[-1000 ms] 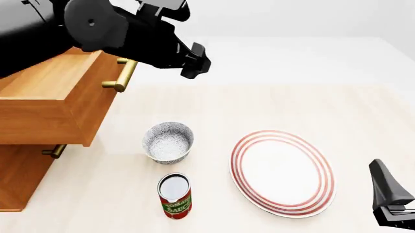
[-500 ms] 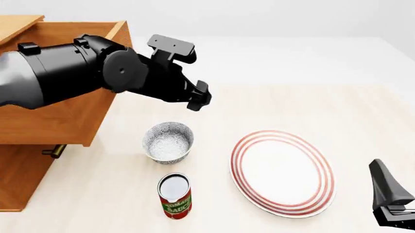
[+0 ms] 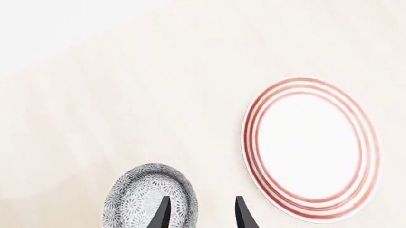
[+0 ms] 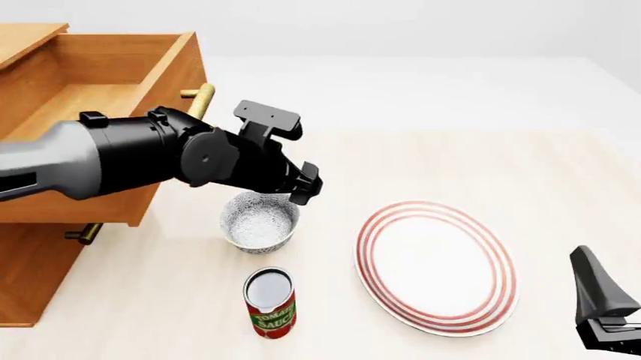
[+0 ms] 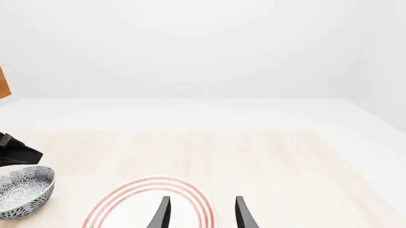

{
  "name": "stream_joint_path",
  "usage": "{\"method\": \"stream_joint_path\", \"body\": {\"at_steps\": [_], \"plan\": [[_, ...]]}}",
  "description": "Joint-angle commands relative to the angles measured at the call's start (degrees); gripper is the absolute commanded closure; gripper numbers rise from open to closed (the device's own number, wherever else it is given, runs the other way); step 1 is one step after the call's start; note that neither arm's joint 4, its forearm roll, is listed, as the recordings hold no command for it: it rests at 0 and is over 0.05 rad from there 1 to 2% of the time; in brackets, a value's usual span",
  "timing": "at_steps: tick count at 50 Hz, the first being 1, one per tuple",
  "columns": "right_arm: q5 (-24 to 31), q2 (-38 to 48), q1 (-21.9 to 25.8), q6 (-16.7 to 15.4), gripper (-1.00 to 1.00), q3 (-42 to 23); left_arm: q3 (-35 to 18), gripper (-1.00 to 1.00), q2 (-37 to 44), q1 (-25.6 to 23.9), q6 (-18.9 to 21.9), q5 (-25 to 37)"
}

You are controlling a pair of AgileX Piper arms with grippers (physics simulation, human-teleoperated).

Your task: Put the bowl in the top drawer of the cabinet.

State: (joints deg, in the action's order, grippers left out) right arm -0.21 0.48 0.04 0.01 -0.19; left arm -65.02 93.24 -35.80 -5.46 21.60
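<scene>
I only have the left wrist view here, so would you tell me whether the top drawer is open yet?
Observer: Yes, in the front view the top drawer is pulled out of the cabinet, and the part of its inside that shows is bare.
Operator: Thank you. Is there anything near the bowl that I cannot see?
Observer: A tomato sauce can stands upright just on the near side of the bowl, apart from it.
Operator: And where is the right gripper?
Observer: The right gripper is open, low at the near right, pointing over the plate.
</scene>
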Motion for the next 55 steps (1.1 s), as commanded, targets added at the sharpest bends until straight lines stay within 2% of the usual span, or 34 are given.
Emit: {"method": "stream_joint_path", "body": {"at_steps": [1,10,19,24,31,55], "plan": [[0.00,0.01,0.00,-0.01,-1.00,0.00,3.86,-1.00,0.86,-0.44,0.21,-4.42],[0.00,0.00,0.00,0.01,-1.00,0.00,4.10,-1.00,1.60,0.56,-0.48,-5.06],[0.00,0.01,0.01,0.00,-1.00,0.00,4.18,-1.00,2.46,2.57,0.87,-5.43],[0.00,0.00,0.01,0.00,-1.00,0.00,5.25,-1.00,2.73,2.17,1.49,-7.37],[0.00,0.00,0.01,0.00,-1.00,0.00,8.13,-1.00,4.14,0.88,0.10,-11.00],[0.00,-0.01,0.00,-0.01,-1.00,0.00,10.70,-1.00,8.56,1.77,-0.11,-17.13]]}}
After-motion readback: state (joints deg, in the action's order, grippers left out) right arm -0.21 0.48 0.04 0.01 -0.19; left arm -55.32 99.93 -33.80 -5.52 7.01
